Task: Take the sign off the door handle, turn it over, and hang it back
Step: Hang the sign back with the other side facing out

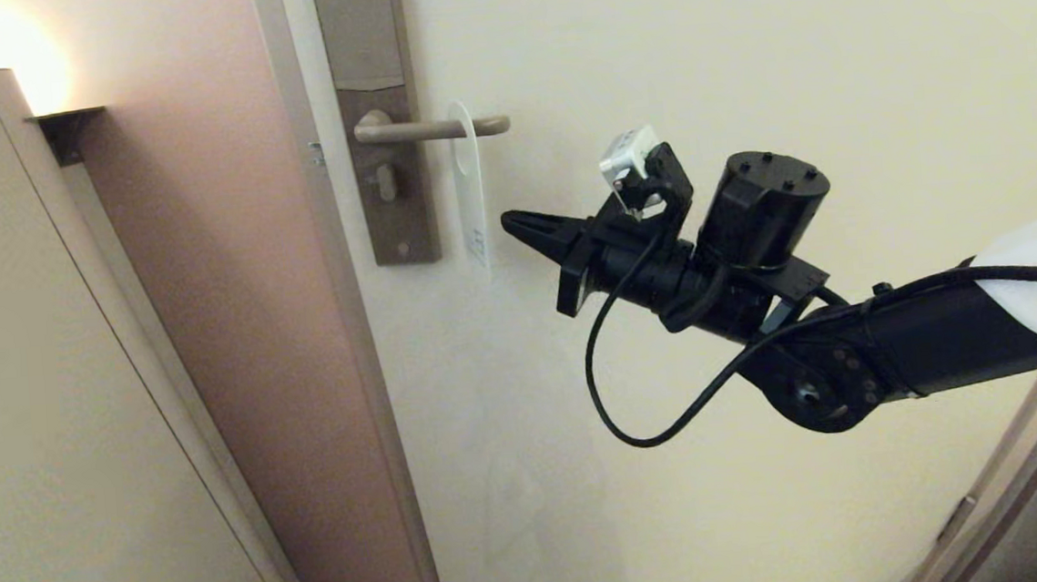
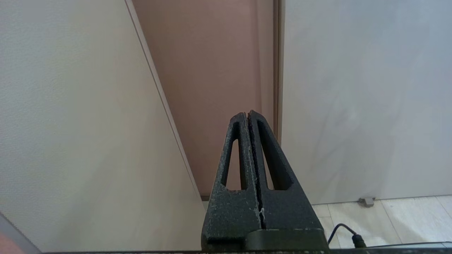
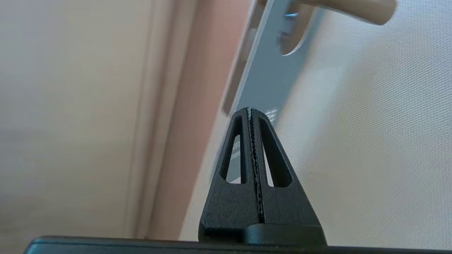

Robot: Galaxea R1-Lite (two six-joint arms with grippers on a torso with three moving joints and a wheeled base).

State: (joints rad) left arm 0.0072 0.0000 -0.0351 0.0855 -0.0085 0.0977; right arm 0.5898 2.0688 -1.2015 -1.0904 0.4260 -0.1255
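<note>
The sign (image 1: 469, 185) hangs from the door handle (image 1: 434, 130), edge-on and whitish in the head view. In the right wrist view the sign (image 3: 268, 81) shows a blue-grey face with white lettering, under the door handle (image 3: 353, 8). My right gripper (image 1: 509, 221) is shut with nothing between its fingers, its tip just right of the sign's lower end and pointing at that face. The right gripper (image 3: 250, 110) has its toothed pads meshed. My left gripper (image 2: 247, 113) is shut and empty, low down, out of the head view.
The handle sits on a tall brown backplate (image 1: 379, 63) with a small thumb-turn knob (image 1: 386, 183) below it. A door frame (image 1: 339, 340), a pinkish wall and a beige panel (image 1: 34, 407) lie to the left. A door stop (image 2: 366, 201) sits at floor level.
</note>
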